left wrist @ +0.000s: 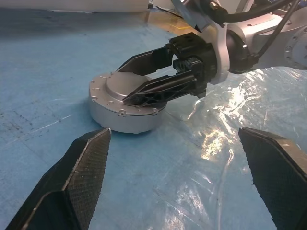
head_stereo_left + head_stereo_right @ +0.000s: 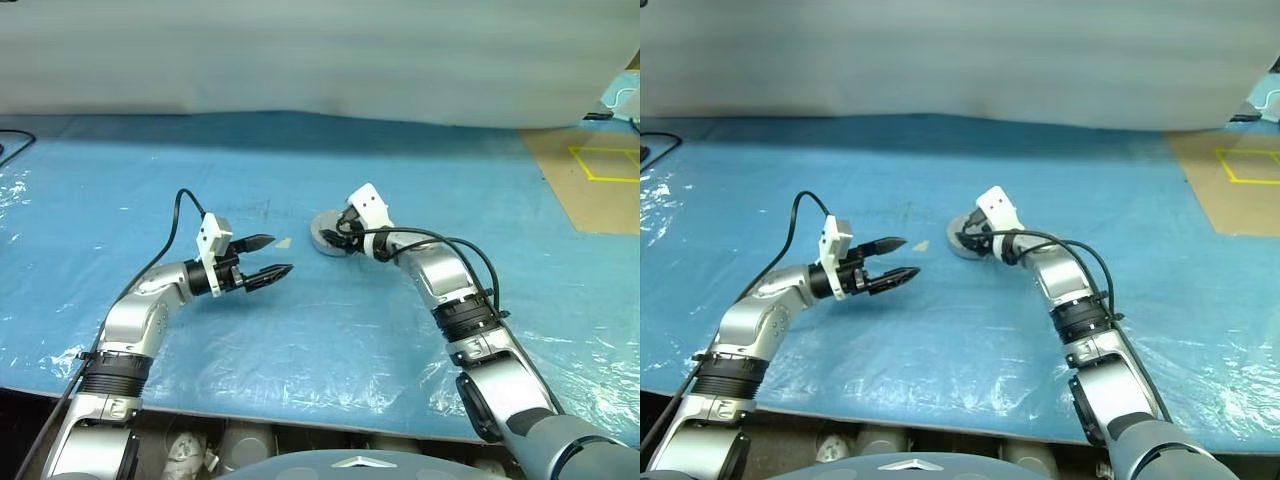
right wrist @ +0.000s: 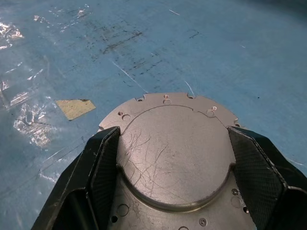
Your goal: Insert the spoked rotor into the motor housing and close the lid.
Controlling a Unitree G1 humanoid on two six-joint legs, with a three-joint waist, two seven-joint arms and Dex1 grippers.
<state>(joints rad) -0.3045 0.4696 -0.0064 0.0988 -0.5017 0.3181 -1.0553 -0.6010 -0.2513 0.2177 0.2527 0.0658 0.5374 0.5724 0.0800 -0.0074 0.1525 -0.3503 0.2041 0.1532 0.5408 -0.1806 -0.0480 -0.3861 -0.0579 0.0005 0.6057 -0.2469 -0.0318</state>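
Scratched round metal lid (image 3: 168,148) — bolt-rimmed

The lid (image 3: 175,158) covers the motor housing (image 1: 125,117), hiding its interior; the right pincer (image 1: 151,76) screens part of the lid's top.

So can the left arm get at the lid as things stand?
Probably not cleanly. The right gripper already straddles the lid, its jaws on either side of the raised centre, taking up the top. The left gripper hangs open beside it with bare blue mat between; only the lid's near rim looks free.
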